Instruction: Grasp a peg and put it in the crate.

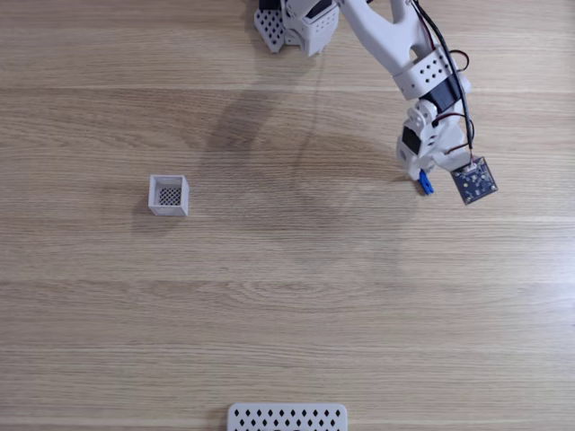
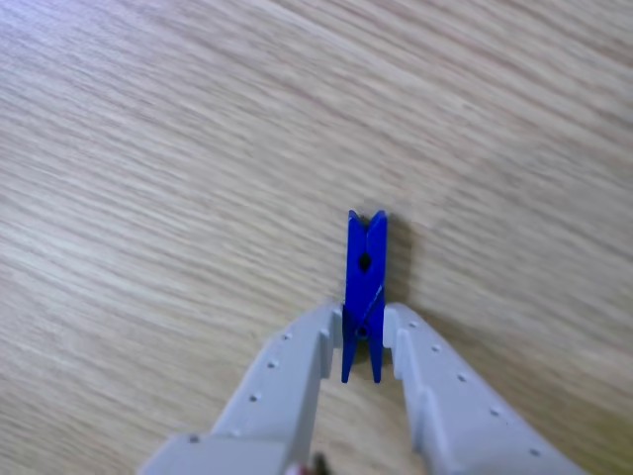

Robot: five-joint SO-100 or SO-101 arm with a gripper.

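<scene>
Right now the gripper point(image 2: 363, 332) is pinched narrow around the lower half of the blue peg point(image 2: 364, 282), one white finger point(image 2: 297, 371) pressed to each side of it, with the peg's forked end sticking out past the tips over the wooden table point(image 2: 148, 148). Seen from the fixed view, the peg point(image 1: 425, 183) pokes out under the arm point(image 1: 422, 81) at the right of the table, well apart from the white crate point(image 1: 169, 195) at the left, and a white perforated plate point(image 1: 287, 417) lies at the bottom edge
</scene>
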